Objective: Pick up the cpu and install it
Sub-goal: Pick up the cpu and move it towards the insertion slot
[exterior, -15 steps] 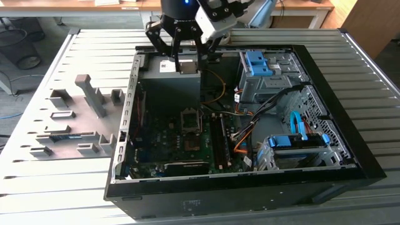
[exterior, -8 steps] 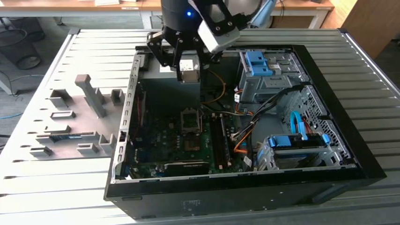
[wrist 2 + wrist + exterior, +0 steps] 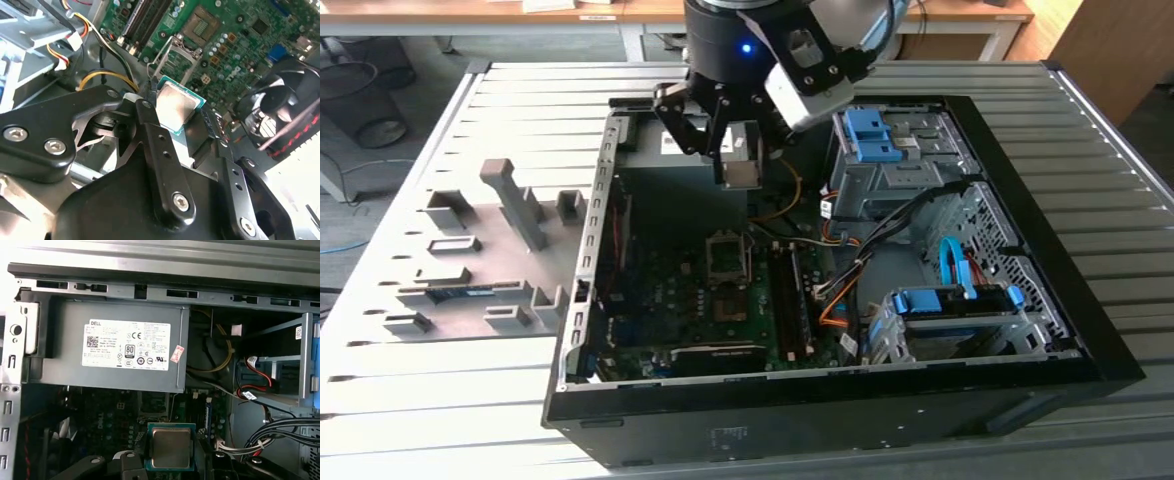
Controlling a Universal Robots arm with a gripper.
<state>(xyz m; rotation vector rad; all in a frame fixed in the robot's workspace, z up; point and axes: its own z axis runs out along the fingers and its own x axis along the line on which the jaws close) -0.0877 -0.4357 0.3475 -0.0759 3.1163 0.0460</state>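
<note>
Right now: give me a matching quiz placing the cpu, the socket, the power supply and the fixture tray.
Things:
1. cpu
2. socket
3. power supply
4. fixture tray

Places:
A. outside the case, on the exterior view's left
B. on the motherboard, no chip in it
C. above the motherboard, in the jaws of the gripper
D. against the case's end wall, a grey box with a white label

Pairs: 1-C, 2-B, 3-D, 4-A
</note>
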